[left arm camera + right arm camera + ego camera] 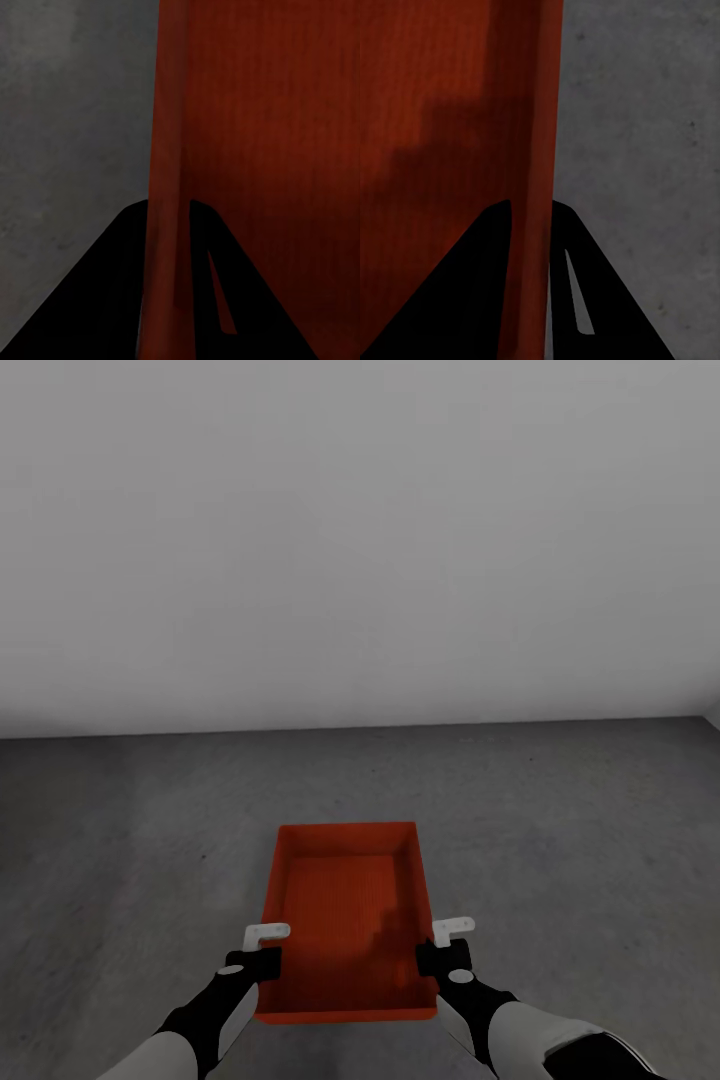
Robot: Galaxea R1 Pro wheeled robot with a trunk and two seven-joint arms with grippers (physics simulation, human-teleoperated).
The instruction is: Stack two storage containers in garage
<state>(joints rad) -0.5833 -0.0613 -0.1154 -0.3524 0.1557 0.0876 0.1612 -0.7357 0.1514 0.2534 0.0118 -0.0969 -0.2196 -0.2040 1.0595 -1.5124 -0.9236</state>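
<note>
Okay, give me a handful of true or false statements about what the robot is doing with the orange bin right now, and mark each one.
1. Both arms grip the storage container, one on each long side wall. True: the left gripper and right gripper each have jaws astride a wall, as both wrist views show.
2. The container holds a stack of books. False: it is empty, its stepped bottom bare.
3. The surface below is grey concrete floor. True.
4. A second container sits under the held one. False: only floor is seen around it.
5. The robot faces a red car. False: it faces a plain white wall.
</note>
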